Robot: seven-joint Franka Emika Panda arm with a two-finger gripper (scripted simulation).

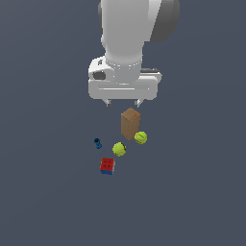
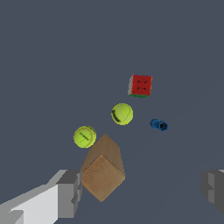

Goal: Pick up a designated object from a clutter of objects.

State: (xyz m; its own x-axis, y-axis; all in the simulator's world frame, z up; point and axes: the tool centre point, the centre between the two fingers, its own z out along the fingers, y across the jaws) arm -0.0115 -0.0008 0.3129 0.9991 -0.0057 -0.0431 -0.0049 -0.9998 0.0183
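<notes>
Around one tall brown cardboard-coloured box (image 1: 130, 123) (image 2: 103, 168) lie four smaller things: two yellow-green tennis balls, one touching the box (image 1: 141, 138) (image 2: 85, 136) and one just beside it (image 1: 119, 149) (image 2: 122, 113); one tiny dark-blue peg (image 1: 97, 142) (image 2: 159, 125) near the box; and one small red-topped, blue-bottomed studded block (image 1: 107, 166) (image 2: 141, 85) farthest from it.

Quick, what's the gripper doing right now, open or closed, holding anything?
Gripper: open, holding nothing, hanging above the tall brown box.

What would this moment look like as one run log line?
phase: approach | gripper: open, empty, above brown box | target: brown box, untouched, beside tennis balls | peg: apart
</notes>
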